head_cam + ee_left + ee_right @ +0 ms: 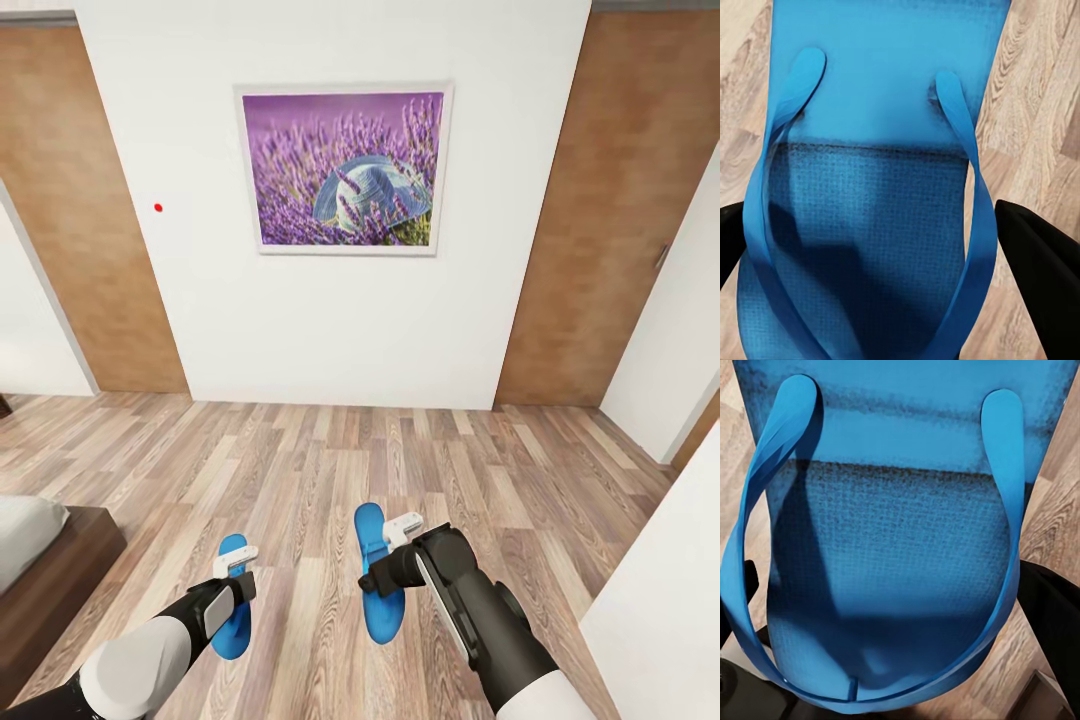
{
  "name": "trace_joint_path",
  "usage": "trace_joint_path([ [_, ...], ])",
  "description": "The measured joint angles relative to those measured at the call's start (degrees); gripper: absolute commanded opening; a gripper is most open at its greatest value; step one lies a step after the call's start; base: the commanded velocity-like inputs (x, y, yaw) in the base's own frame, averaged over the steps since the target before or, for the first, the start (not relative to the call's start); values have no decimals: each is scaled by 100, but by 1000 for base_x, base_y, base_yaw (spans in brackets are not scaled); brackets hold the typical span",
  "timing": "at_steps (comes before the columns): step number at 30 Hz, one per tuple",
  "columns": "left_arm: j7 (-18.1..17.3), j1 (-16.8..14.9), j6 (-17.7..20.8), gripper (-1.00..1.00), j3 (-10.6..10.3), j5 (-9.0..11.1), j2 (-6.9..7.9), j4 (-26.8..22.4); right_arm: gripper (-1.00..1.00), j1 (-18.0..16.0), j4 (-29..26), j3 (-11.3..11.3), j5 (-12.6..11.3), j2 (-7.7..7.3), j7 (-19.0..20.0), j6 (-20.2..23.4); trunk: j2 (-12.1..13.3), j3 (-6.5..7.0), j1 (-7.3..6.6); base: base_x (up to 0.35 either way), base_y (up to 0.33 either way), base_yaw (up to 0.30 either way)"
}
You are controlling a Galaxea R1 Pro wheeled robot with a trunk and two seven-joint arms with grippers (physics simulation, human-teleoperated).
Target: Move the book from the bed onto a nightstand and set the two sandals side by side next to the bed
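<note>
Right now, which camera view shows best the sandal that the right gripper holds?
The right wrist view: the right sandal appears close up, with its blue straps and textured sole clear. The head view shows the same sandal small but whole, under the right gripper, above the wood floor. The left wrist view shows the other sandal.

Ahead of me stands a white wall (330, 320), and the framed lavender-and-hat picture (345, 170) hangs high on its middle. To the left of that picture is a small red dot (158, 208). On either side of the white wall I see brown wood panels (85, 220), both reaching down to the floor. Below the picture, the wood-plank floor (400, 460) runs pale and streaked toward me. Light is even and soft. Another white wall (675, 310) stands right of the picture.
</note>
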Motion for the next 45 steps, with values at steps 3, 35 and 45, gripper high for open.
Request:
trace_joint_path([
  [3,0,0,0,-100,0,-2,0,2,-100,-1,0,0,0,0,0,0,120,54,-66,0,0,0],
  [35,-1,0,10,-100,0,-9,0,5,-100,3,0,6,0,0,-1,0,1405,630,-769,0,0,0],
  [45,-2,1,9,-100,0,-3,7,4,-100,0,0,8,0,0,-1,0,1807,810,-989,0,0,0],
])
